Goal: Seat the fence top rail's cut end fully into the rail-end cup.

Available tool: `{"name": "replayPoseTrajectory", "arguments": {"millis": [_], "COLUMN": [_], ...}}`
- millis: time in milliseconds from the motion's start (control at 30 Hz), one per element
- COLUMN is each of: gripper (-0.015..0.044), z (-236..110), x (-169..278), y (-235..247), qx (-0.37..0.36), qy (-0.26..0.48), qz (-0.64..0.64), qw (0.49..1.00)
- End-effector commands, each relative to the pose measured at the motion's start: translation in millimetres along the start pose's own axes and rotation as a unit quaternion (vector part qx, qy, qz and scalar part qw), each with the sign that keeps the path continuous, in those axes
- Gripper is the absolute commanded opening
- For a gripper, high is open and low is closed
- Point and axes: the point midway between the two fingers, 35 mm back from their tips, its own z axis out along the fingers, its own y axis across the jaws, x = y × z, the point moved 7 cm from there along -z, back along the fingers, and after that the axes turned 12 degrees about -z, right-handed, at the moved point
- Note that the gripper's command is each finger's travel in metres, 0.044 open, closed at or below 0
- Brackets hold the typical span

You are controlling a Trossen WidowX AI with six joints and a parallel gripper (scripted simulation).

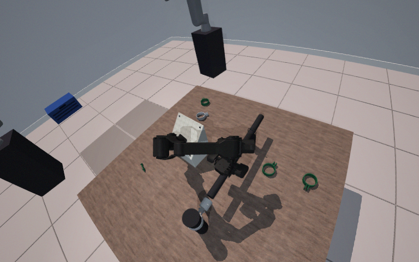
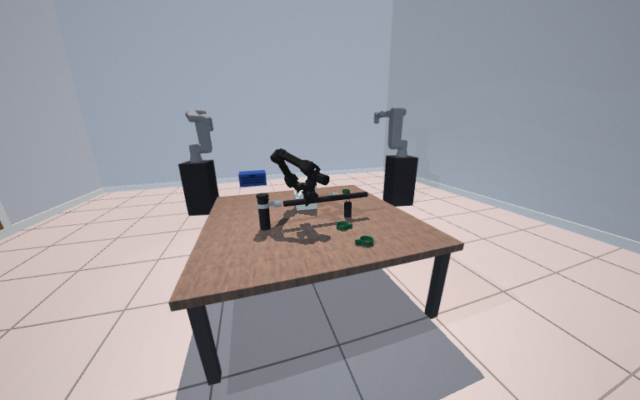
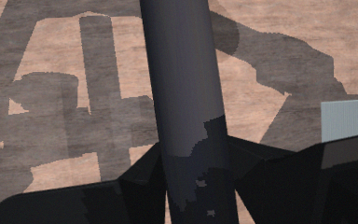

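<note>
The black top rail (image 1: 237, 159) (image 2: 330, 197) (image 3: 184, 84) lies level above the table, its far part through the loop cap (image 2: 346, 192) on the small post (image 2: 347, 209). My gripper (image 1: 227, 168) (image 2: 308, 197) (image 3: 188, 144) is shut on the rail near its middle, with one finger on each side. The rail's cut end (image 1: 213, 194) points at the grey rail-end cup (image 1: 205, 203) (image 2: 275, 203) and stops just short of it. The cup hangs on the grey brace band (image 1: 200, 227) (image 2: 262, 206) high on the big black post (image 1: 191, 218) (image 2: 263, 217).
Green rings (image 1: 268, 169) (image 1: 309, 180) (image 1: 205, 101) (image 2: 344, 226) (image 2: 364, 242), a spare grey fitting (image 1: 203, 117) and a small green piece (image 1: 142, 167) lie on the table (image 1: 132, 216). A white wedge block (image 1: 190, 129) (image 3: 339, 120) stands under the arm. Black pedestals (image 1: 209, 51) (image 1: 24, 164) stand off the table.
</note>
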Motion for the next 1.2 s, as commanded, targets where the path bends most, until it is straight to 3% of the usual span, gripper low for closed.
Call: {"name": "replayPoseTrajectory", "arguments": {"millis": [0,1167], "gripper": [0.0000,0.0000], "z": [-2.3,-9.6], "x": [-1.1,-6.6], "y": [0.9,6.8], "qx": [-0.003,0.000], "qy": [-0.005,0.001], "qz": [-0.001,0.000], "qw": [1.000,1.000]}}
